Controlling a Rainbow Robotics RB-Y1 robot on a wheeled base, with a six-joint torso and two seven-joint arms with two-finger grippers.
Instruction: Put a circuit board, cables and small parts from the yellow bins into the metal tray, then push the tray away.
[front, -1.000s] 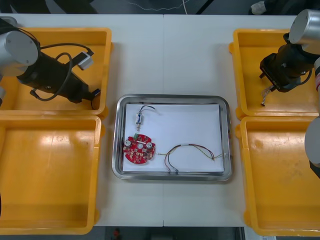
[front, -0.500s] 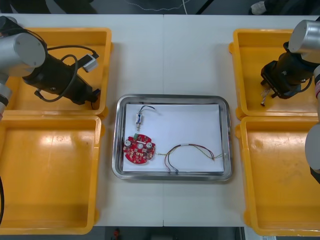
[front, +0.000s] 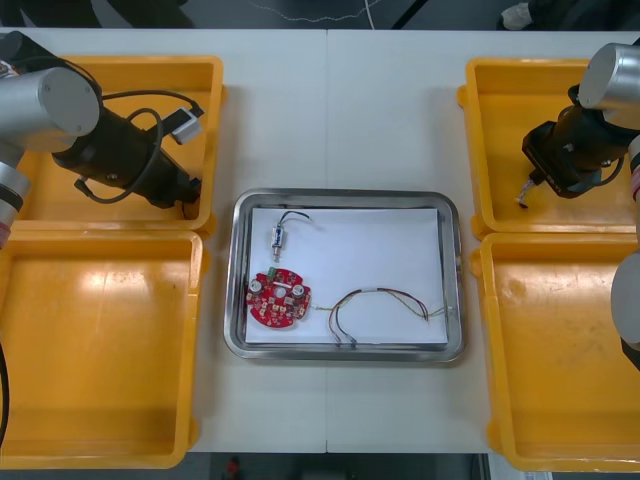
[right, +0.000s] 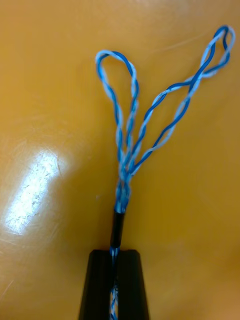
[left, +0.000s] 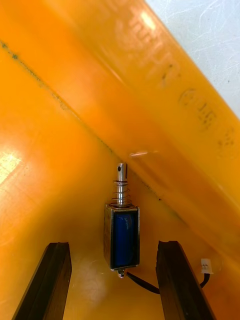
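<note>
The left arm is reaching in from the counter's (front: 330, 100) left edge and slanting down across the far left bin (front: 120, 66). The left claw (front: 190, 188) is sitting low at that bin's corner nearest the tray (front: 345, 195). In the wrist view the left claw (left: 112, 246) is standing open, its black fingers (left: 55, 280) well spread. A metal part (left: 121, 235) is lying between them, touching neither. It is a blue block in a shiny frame, with a spring and a round pin pointing away from the claw. The bin's sloping wall is rising just beyond the pin. A thin black lead (left: 145, 285) is trailing from the part's other end to a small white plug (left: 206, 265).

The right arm is coming in from the right edge, its wrist bending down over the far right bin (front: 500, 70). The right claw (right: 115, 255) is pinching shut on a blue and white cable (right: 131, 150). A black sleeve (right: 117, 227) is bundling the twisted strands just past the fingertips, and beyond it they are fanning into two loops over the glossy floor. Whether the loops are touching that floor I cannot tell.

The tray, shiny steel with a white inside, is sitting between the bins. It is holding a round red board (front: 280, 297), a second part (front: 277, 237) just beyond the board, and a red and yellow cable (front: 385, 298) curling beside the board. The near left bin (front: 100, 350) and near right bin (front: 560, 350) are flanking the tray.
</note>
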